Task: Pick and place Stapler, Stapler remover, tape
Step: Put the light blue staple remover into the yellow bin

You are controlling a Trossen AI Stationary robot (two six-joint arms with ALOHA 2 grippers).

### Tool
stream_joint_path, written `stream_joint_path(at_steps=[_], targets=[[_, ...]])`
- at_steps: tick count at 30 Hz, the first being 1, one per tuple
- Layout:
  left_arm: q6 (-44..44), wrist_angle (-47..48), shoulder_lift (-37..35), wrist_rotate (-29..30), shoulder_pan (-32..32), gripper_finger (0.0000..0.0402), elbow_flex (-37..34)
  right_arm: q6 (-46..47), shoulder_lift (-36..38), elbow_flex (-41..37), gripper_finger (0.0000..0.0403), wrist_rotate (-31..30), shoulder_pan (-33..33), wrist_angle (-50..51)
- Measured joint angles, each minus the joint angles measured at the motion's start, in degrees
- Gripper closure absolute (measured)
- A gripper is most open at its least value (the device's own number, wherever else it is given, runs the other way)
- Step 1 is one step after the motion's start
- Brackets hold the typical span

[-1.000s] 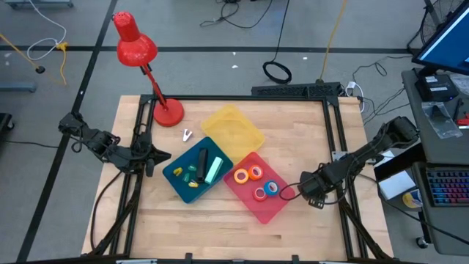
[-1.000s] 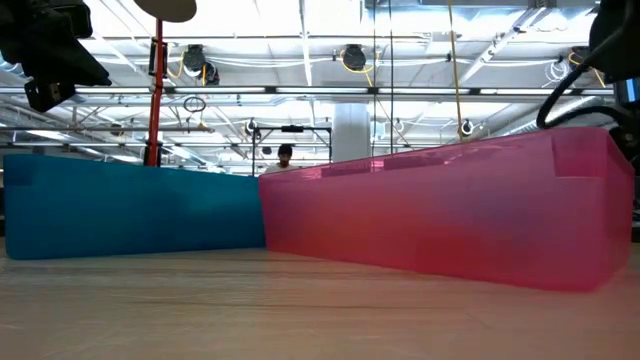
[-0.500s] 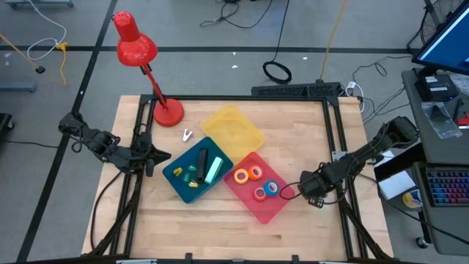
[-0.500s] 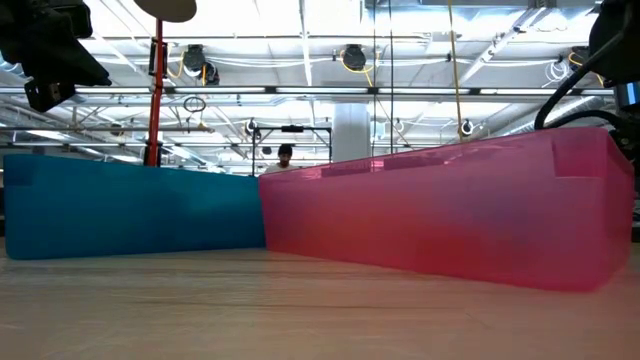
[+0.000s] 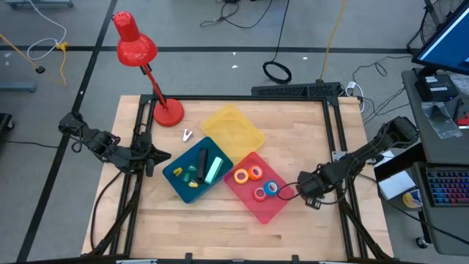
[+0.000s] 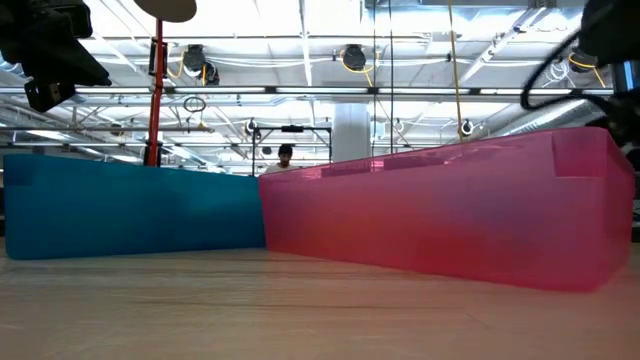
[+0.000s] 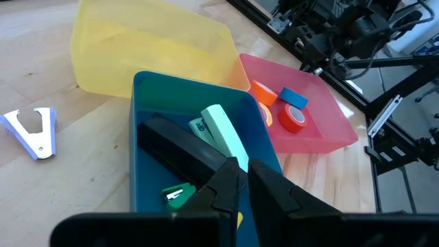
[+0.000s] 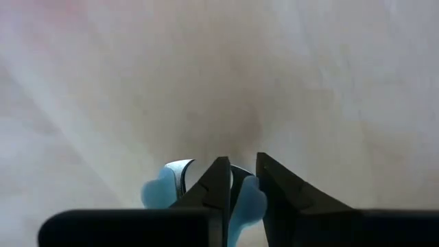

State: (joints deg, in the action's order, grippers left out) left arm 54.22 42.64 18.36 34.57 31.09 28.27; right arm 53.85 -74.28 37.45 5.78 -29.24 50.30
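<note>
My right gripper [image 5: 316, 188] points down at the table just right of the pink tray [image 5: 267, 213] and is shut on a light blue staple remover [image 8: 161, 189]. Orange, red and blue tape rolls [image 5: 260, 183] lie in the pink tray. A black stapler [image 7: 178, 147] and a mint green one [image 7: 223, 134] lie in the blue tray [image 5: 176, 176]. A white staple remover [image 5: 187, 135] lies on the table beside the yellow tray [image 5: 231, 128]. My left gripper [image 7: 241, 182] waits shut at the table's left, facing the trays. My right gripper comes at the staple remover from above, pointing down. A light blue part of it [image 8: 248, 199] sits between the two fingers, and its metal claws [image 8: 180, 168] show beside one finger [image 8: 218, 180]. The remover lies on the wooden table top.
A red desk lamp [image 5: 139, 51] stands with its base [image 5: 168, 114] at the table's far left. The three trays touch one another in the table's middle. Bare wood lies along the near edge and at the far right. A person shows far off in the room [image 6: 285, 155].
My right gripper's fingers have drawn together over the same spot beside the pink tray; the arm has barely shifted. Trays, tape rolls and staplers lie as before.
</note>
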Motion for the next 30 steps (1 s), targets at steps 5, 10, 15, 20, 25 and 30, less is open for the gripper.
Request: stream_joint_path(at_steps=[5,10,15,20,25,30], targets=[[0.0,-0.01,-0.01,0.0,0.02,0.0369,0.0,1.05,0.72,5.37,0.0363,-1.53,-0.01,2.26],[0.0,0.04,0.01,0.01,0.01,0.0369,0.0,3.62,2.56,15.44,0.0363,-9.11,0.07,13.91],[-1.54,0.08,-0.01,0.04,0.0,0.0369,0.02,2.4,3.15,27.54,0.0363,-23.99,2.58,12.68],[-5.69,0.07,0.0,0.5,0.02,0.0369,0.02,-14.07,3.19,32.82,0.0363,-35.99,10.23,-5.89],[-5.86,-0.01,-0.01,0.57,0.01,0.0369,0.02,-30.79,1.46,32.94,0.0363,-32.63,22.68,-24.63],[-5.51,-1.17,-0.01,0.59,0.0,0.0369,0.0,-37.62,-4.34,32.94,0.0363,-22.04,34.36,-33.34]])
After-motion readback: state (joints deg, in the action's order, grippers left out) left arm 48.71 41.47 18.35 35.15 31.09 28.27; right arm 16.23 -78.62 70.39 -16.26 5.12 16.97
